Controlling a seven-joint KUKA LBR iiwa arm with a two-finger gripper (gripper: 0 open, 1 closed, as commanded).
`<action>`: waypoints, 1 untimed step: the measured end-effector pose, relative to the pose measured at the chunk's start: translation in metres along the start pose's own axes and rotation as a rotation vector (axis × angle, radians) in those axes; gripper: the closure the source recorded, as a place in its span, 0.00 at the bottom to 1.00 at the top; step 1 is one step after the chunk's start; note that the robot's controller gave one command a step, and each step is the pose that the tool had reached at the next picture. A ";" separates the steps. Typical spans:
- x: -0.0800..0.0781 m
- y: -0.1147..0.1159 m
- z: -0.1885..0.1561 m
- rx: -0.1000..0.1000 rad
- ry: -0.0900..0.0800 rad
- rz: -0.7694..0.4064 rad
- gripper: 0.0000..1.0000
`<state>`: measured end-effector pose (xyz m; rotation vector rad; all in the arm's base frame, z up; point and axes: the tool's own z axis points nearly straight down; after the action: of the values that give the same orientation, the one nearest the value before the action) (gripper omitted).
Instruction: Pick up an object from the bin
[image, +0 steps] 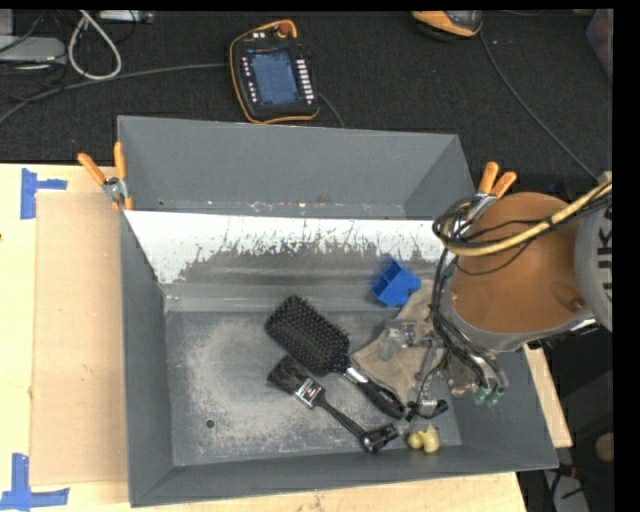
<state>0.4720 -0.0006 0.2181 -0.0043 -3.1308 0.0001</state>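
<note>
Where your hand (432, 388) hangs at the bin's (300, 170) right, a tan rag (385, 352), black brush (308, 333) and yellow bit (425, 439) crowd it; whether it is spread you cannot tell.

The claw (434, 386) hangs low at the right side of the bin (200, 400), over a tan cloth (383, 352). Just left of it lies a black hairbrush (308, 333), with a black tool (289, 377) in front. A blue block (396, 284) sits behind, and a small yellow thing (425, 439) lies near the front wall.
</note>
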 end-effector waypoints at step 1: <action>-0.002 0.000 -0.004 0.000 -0.009 0.000 0.00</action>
<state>0.4736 -0.0007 0.2221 -0.0050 -3.1395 -0.0002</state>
